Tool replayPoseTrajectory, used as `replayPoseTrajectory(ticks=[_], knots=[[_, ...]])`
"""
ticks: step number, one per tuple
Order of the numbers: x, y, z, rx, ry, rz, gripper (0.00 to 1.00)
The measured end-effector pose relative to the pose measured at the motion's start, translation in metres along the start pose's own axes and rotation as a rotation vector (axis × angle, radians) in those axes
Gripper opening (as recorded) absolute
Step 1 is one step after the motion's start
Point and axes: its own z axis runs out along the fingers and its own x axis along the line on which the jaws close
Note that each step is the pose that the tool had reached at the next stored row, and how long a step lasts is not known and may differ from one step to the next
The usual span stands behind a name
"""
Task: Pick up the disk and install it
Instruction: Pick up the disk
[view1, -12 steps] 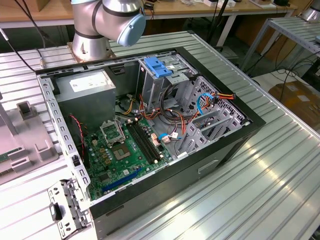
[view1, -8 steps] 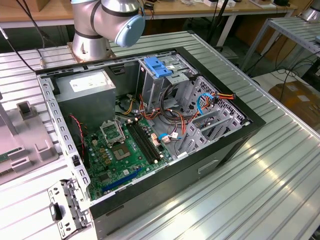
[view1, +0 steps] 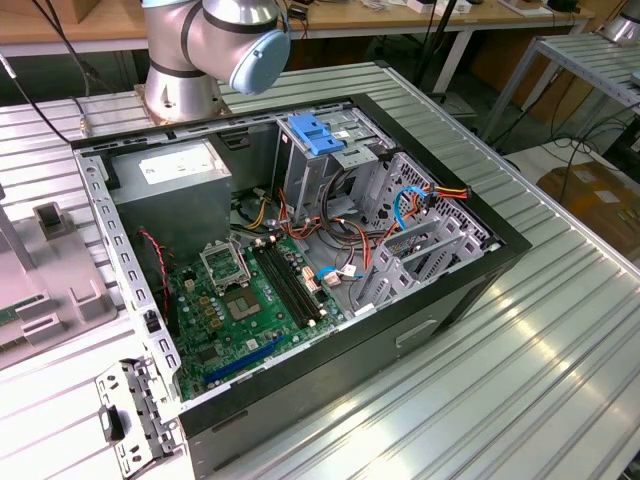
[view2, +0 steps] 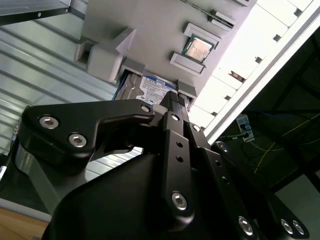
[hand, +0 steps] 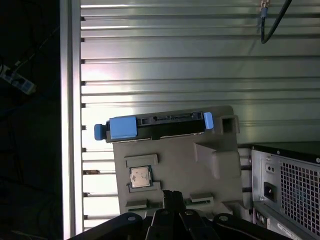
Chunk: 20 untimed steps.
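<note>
Gripper (hand: 172, 196) hangs over the grey fixture (hand: 200, 165), fingers pinched together w/ nothing between them. In the second wrist view the gripper (view2: 176, 100) points toward the disk (view2: 156, 87), blue-and-white label showing just past the tips. In the first wrist view the tips sit over one edge of the fixture & the disk (hand: 167, 125) lies along the opposite edge, so no contact seen.

Disk sits in a slot at the fixture's edge, w/ its blue carrier showing as a wide tab at one end & a small blue piece at the other. A CPU chip (hand: 140, 177) rests in a square pocket on the same fixture, near the gripper; it also shows in the second wrist view (view2: 198, 48).

Fixture stands on the ribbed metal table (hand: 175, 60), just beside a corner of the PC case (hand: 287, 190).

Exterior view: arm (view1: 215, 40) rises behind the case (view1: 470, 290), which lies open on the table (view1: 520, 350). Inside: green motherboard (view1: 240, 300), grey power supply box (view1: 170, 190) w/ white sticker, & a light-blue latch (view1: 315, 133) on the drive cage.
</note>
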Motion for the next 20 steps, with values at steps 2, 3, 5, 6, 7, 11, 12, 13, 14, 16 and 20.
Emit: replayPoseTrajectory(ticks=[2,3,5,6,7,11,12,13,14,16,20], knots=[[0.0000,0.0000,0.0000,-0.0001,0.0001,-0.002,0.11],[0.0000,0.0001,0.0000,-0.0002,0.0003,-0.009,0.11],[0.0000,0.0001,0.0000,-0.0005,0.0006,-0.020,0.11],[0.0000,0.0000,0.0000,-0.0008,0.0009,-0.033,0.11],[0.0000,0.0000,0.0000,-0.0011,0.0012,-0.045,0.11],[0.0000,0.0000,0.0000,-0.0023,0.0025,-0.091,0.11],[0.0000,0.0000,0.0000,-0.0028,0.0032,-0.111,0.11],[0.0000,0.0000,0.0000,-0.0032,0.0035,-0.127,0.11],[0.0000,0.0000,0.0000,-0.0035,0.0039,-0.137,0.11],[0.0000,0.0000,0.0000,-0.0039,0.0043,-0.156,0.11],[0.0000,0.0000,0.0000,-0.0048,0.0053,-0.188,0.11]])
